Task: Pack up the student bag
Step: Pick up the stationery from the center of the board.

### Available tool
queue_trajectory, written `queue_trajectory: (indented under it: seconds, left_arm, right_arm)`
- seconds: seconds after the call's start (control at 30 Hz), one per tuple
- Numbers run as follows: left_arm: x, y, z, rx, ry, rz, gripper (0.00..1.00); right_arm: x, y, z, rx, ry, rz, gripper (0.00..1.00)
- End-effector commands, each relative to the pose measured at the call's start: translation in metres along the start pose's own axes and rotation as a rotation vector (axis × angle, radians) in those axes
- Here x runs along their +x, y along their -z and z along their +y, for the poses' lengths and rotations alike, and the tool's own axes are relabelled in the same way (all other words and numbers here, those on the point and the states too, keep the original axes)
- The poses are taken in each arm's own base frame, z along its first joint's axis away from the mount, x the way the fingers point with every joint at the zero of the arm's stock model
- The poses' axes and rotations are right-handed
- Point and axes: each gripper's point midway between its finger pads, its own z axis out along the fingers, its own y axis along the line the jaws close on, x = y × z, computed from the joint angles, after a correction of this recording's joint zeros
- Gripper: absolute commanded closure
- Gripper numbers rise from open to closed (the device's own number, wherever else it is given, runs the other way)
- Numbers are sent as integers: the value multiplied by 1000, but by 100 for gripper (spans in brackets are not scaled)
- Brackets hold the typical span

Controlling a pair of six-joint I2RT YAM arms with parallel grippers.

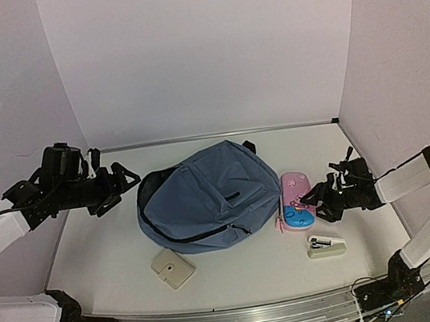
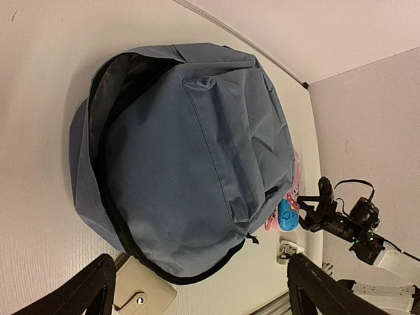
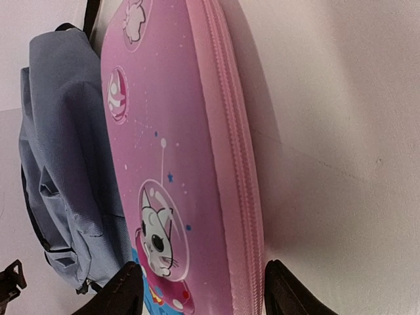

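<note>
Left gripper [image 1: 126,177], jaws spread wide and holding nothing, hovers above the left side of the table [image 1: 100,259], pointed at the bag [image 1: 208,198]. Slate-blue with black trim, the bag lies flat mid-table, its main zip gaping at the left end toward those open fingers. A beige pouch [image 1: 173,268] sits just near of the bag's near-left edge. Just right of the bag lies a pink case [image 1: 295,200] printed with a cartoon cat in a space helmet. The right gripper [image 1: 318,200] reaches in from the right with a finger on either side of the case. Whether it has clamped on cannot be told. A stapler [image 1: 326,246] rests nearer, toward the table's right edge.
</note>
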Motion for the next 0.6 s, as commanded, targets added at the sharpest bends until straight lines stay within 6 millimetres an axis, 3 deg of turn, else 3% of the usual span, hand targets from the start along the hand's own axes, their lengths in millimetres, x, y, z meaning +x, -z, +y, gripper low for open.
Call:
queue_trajectory:
  seconds: [0.0,0.17,0.37,0.43,0.57]
  left_arm:
    - [-12,11,-14,29,-9,-28,9]
    - [-13,11,-17,36,-5,-25,9]
    - [-13,12,-16,31,2,-24,9]
    - [-12,11,-15,27,2,-22,9]
    - [-10,11,-16,36,-10,-14,9]
  right_arm:
    - [-4,-8,4,-84,15,1,39]
    - [-2,-19,-3,-112,0,18,44]
    - [-5,-23,-1,-144,-2,2,73]
    - [-10,-17,7,-159,9,-27,85]
    - [-24,2,24,-193,12,-111,98]
